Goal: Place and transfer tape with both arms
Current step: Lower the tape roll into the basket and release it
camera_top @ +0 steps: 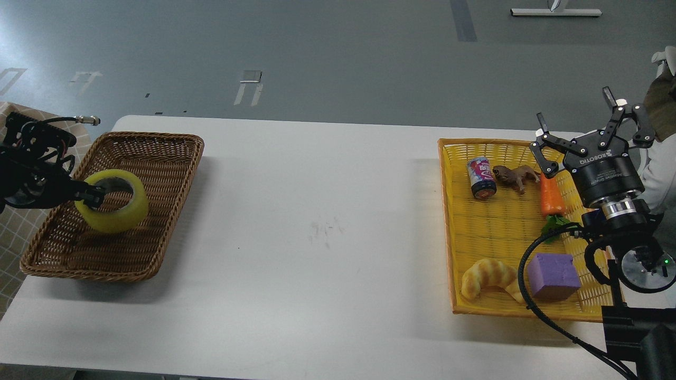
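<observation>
1. At nine o'clock on the white table (317, 221): yellow tape (112, 202) held inside the brown wicker basket (174, 174), tilted, core facing up.
2. Left gripper (91, 196) clenched on the tape's near-left rim, one finger inside the core.
3. At three o'clock: right gripper (581, 124) with jaws released, spread wide above the yellow tray (491, 232).
4. In the tray: can (481, 178), animal figure (516, 176), carrot (551, 196), croissant (488, 276), purple block (553, 276).

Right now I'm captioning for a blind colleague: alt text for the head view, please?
The left gripper grips a yellow translucent tape roll over a brown wicker basket; the right gripper hangs open above a yellow plastic tray of toys on a white table.
</observation>
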### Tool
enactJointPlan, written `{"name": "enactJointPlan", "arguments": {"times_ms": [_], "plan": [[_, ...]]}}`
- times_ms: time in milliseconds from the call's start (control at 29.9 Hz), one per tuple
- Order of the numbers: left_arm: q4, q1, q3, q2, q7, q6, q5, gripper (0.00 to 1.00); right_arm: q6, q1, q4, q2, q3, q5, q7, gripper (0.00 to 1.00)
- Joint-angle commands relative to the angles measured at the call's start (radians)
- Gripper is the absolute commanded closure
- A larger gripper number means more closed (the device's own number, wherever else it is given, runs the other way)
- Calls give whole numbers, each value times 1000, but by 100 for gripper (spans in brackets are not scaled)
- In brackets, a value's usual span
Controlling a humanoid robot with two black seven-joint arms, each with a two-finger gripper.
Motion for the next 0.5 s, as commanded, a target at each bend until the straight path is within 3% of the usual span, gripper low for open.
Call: {"name": "enactJointPlan", "arguments": {"times_ms": [0,468], "plan": [[17,12,1,-6,-8,10,-18,100,0,-3,0,-2,2,-1,-1,0],[40,34,0,-22,-8,16,-23,100,0,-3,0,-3,2,-1,0,0]]}}
